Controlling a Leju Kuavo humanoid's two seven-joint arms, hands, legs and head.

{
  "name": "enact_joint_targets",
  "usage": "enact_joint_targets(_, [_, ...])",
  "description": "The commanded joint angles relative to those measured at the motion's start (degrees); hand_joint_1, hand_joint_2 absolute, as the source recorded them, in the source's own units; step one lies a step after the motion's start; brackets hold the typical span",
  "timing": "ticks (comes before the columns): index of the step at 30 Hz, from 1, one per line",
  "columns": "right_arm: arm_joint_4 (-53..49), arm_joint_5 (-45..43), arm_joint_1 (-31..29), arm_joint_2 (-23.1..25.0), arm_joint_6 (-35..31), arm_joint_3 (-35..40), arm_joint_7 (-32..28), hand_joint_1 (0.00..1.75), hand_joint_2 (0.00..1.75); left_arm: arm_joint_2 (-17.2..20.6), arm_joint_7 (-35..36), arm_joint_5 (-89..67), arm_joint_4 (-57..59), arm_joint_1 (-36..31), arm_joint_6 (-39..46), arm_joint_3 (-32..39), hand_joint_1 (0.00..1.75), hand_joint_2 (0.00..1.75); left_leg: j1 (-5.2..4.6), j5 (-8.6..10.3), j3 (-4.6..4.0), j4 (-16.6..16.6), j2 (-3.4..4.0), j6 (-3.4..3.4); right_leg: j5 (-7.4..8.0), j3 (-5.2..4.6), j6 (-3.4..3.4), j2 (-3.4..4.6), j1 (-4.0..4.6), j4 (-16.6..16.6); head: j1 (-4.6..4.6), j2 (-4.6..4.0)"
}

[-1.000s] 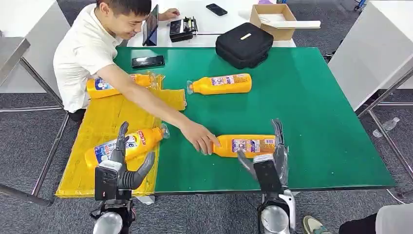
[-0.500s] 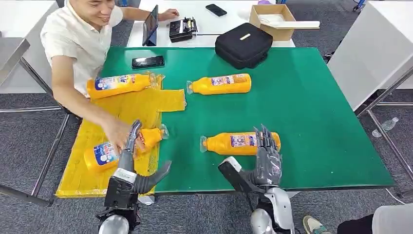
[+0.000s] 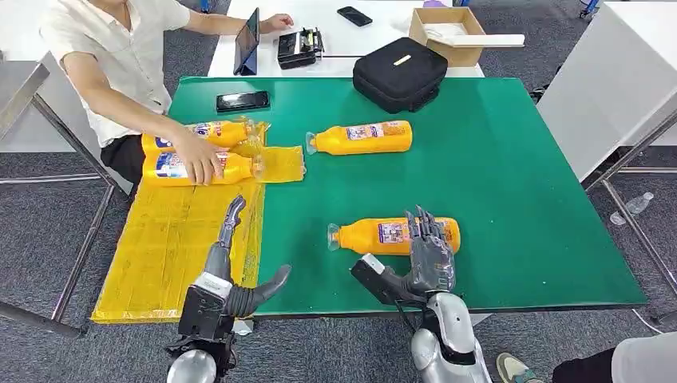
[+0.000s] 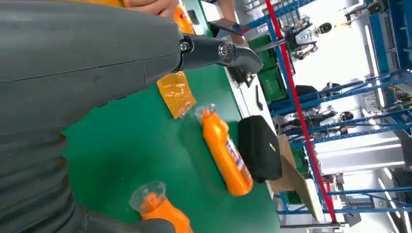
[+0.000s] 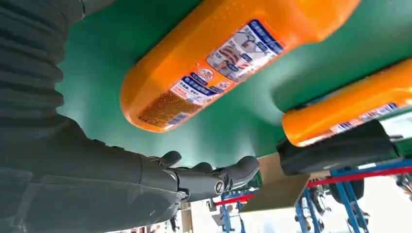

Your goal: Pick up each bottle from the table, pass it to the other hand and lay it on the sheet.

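A person's hand (image 3: 195,158) rests on the nearer of two orange bottles (image 3: 203,169) lying side by side at the far end of the yellow sheet (image 3: 172,239), at about 10 o'clock on the green bench (image 3: 519,175). The left robot hand (image 3: 231,275) hovers over the sheet's near right edge, fingers spread wide, holding nothing. A third bottle (image 3: 361,137) lies on bare bench at 12 o'clock, near a black bag (image 3: 399,73). The fourth bottle (image 3: 395,235) lies on its side at 6 o'clock. The right robot hand (image 3: 423,263) is at this bottle's base end, fingers parted and extended over it, not closed around it.
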Motion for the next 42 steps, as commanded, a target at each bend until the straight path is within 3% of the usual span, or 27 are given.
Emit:
enact_joint_targets(1, [9.5, -0.2, -4.0, -3.2, 0.6, -1.1, 0.3, 0.0, 1.75, -2.5, 1.0, 0.1, 2.6, -2.6, -0.3, -2.6, 0.0, 1.75, 0.07, -0.08, 0.26, 0.0, 0.01, 0.02, -0.07, 0.34, -0.23, -0.1, 0.13, -0.1, -0.02, 0.0])
enact_joint_targets(17, [10.9, -0.2, -4.3, -3.6, 1.1, -2.1, 0.6, 0.0, 1.75, -2.5, 2.9, -0.6, 2.9, -2.6, -1.2, -3.0, 0.0, 1.75, 0.04, -0.05, 0.14, 0.0, -0.02, 0.02, -0.06, 0.19, -0.17, -0.11, 0.07, 0.0, 0.0, 0.0])
enact_joint_targets(35, [25.5, 3.6, -16.6, -5.0, -3.0, -5.4, 2.6, 0.0, 1.75, -2.5, 3.5, -1.7, 6.3, -5.6, -0.8, -6.3, 0.0, 1.75, 0.04, -0.04, 0.17, 0.0, 0.04, 0.03, -0.02, 0.23, -0.16, -0.07, 0.08, -0.1, -0.02, 0.0])
enact_joint_targets(42, [27.6, 4.4, -17.7, -5.0, -4.4, -7.3, 2.6, 0.0, 1.75, -2.5, 3.5, -1.7, 6.3, -5.6, -0.8, -6.2, 0.0, 1.75, 0.01, -0.01, 0.11, 0.0, -0.02, 0.03, -0.02, 0.16, -0.1, -0.09, 0.04, 0.0, -0.02, 0.0])
